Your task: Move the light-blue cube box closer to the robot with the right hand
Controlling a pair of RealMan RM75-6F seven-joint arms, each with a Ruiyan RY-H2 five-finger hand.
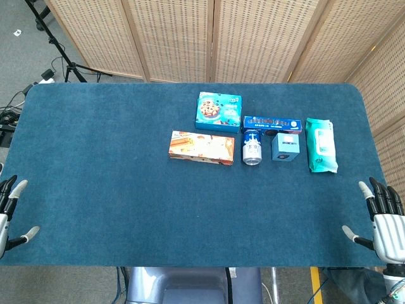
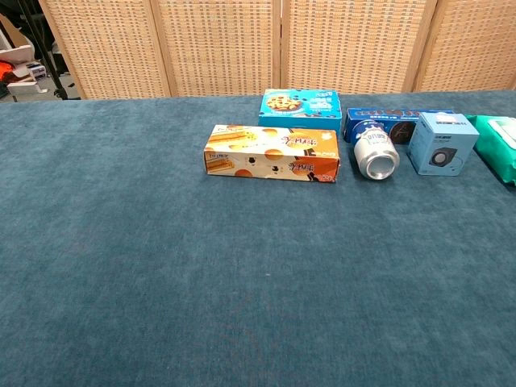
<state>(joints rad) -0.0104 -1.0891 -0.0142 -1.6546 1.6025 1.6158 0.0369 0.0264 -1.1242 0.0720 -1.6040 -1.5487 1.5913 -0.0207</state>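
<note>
The light-blue cube box (image 1: 285, 147) (image 2: 441, 142) stands on the blue table (image 1: 126, 190), right of centre, between a lying can (image 1: 252, 151) (image 2: 376, 153) and a teal wipes pack (image 1: 321, 144) (image 2: 497, 145). My right hand (image 1: 382, 218) hovers at the table's near right corner, fingers spread, holding nothing, well short of the box. My left hand (image 1: 9, 212) sits at the near left edge, fingers apart and empty. Neither hand shows in the chest view.
An orange snack box (image 1: 201, 147) (image 2: 272, 154) lies left of the can. Behind stand a cookie box (image 1: 218, 112) (image 2: 299, 106) and a long dark-blue box (image 1: 271, 124) (image 2: 385, 122). Wicker screens (image 1: 215, 38) stand behind the table.
</note>
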